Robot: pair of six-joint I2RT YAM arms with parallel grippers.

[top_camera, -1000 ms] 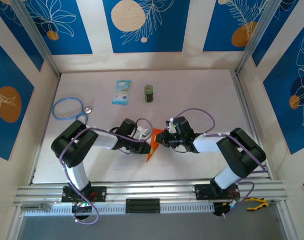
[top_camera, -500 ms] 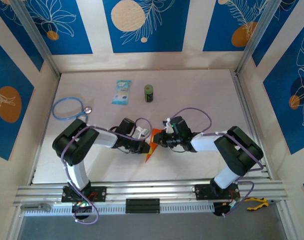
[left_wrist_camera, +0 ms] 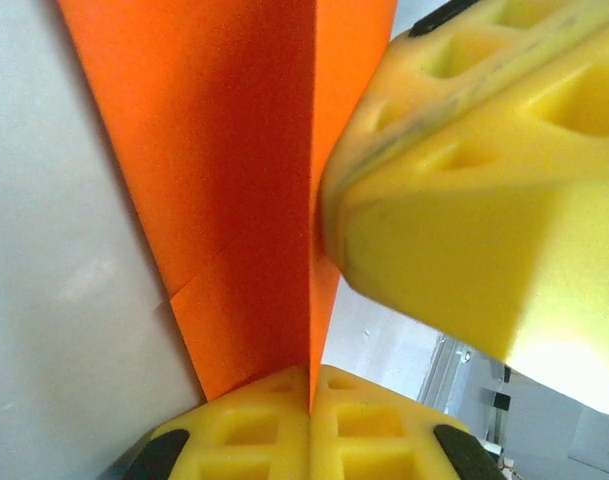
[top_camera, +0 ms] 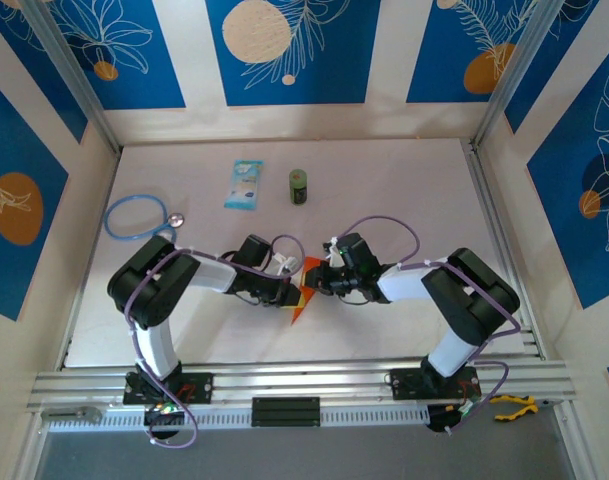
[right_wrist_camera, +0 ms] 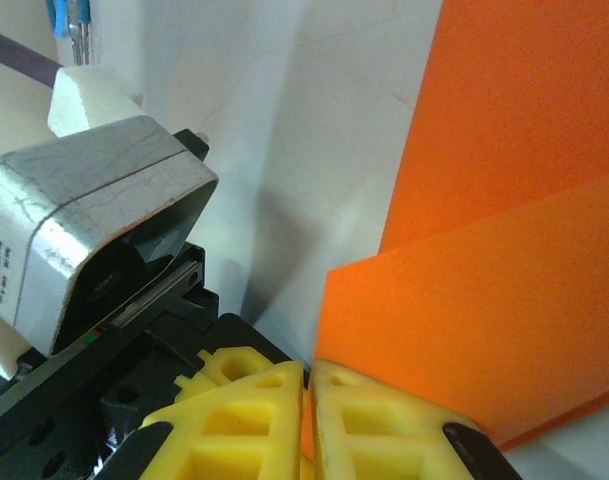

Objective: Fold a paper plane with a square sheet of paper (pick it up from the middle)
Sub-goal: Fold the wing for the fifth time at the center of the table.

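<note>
The orange paper (top_camera: 303, 303) sits at the middle of the bench (top_camera: 404, 190), towards its near edge, folded into a narrow shape whose point aims at the near side. It lies between the two tools, which meet over its far end: the left tool (top_camera: 293, 292) comes in from the left and the right tool (top_camera: 318, 284) from the right, almost touching each other.

In the left wrist view the left tool (left_wrist_camera: 310, 392) has its yellow fingers pressed together on the edge of the paper (left_wrist_camera: 234, 190), which stands up along a sharp lengthwise crease. A yellow finger (left_wrist_camera: 464, 210) of the right tool presses against the paper's right face.

In the right wrist view the right tool (right_wrist_camera: 306, 385) is slightly open, with a thin orange sliver between its fingers; two layers of the paper (right_wrist_camera: 504, 300) spread away to the right.

Well apart at the far side lie a light-blue packet (top_camera: 244, 184) and a green can (top_camera: 299, 186), with a blue looped tube (top_camera: 134, 216) at the left.
</note>
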